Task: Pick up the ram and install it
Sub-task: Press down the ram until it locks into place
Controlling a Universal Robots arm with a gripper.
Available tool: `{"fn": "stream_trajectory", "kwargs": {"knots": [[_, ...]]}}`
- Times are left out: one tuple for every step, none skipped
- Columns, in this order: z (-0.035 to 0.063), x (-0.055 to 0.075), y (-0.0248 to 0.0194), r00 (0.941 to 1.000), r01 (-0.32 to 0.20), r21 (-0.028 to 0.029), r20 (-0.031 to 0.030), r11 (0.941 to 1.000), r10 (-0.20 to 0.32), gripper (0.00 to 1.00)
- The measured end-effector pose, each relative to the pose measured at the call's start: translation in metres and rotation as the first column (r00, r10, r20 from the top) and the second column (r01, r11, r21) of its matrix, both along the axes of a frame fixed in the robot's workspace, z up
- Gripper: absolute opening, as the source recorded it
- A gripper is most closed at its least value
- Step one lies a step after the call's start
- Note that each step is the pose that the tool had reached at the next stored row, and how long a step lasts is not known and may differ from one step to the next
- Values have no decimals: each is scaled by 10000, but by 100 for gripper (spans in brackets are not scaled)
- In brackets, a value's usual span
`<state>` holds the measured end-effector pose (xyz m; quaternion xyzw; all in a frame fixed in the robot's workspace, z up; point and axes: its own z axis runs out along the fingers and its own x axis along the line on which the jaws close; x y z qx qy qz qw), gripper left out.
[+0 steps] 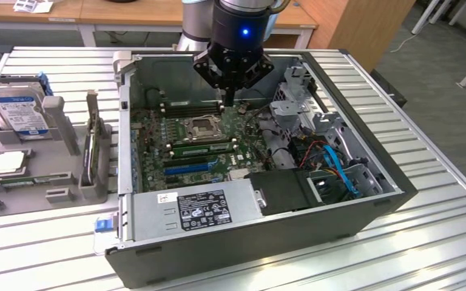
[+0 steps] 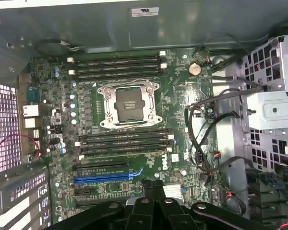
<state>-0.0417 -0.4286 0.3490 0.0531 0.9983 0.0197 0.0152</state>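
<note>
Inside the open dark-grey metal tower case (image 1: 259, 254) lies a green motherboard (image 2: 182, 96) with a square metal CPU socket (image 1: 202, 126). The ram (image 1: 204, 145), a long thin green stick, looks seated in a slot just beside that socket. The black gripper (image 1: 227, 100) hangs over the board with its fingers pinched shut on nothing. At the exterior view's left, a grey plastic holder (image 1: 51, 179) props up a silver hard drive (image 1: 19, 109).
</note>
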Motion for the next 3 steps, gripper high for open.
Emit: {"fn": "stream_trajectory", "kwargs": {"knots": [[0,0,0,10000,0,0,0,10000,0,11],[0,0,0,10000,0,0,0,10000,0,11],[0,0,0,10000,0,0,0,10000,0,11]]}}
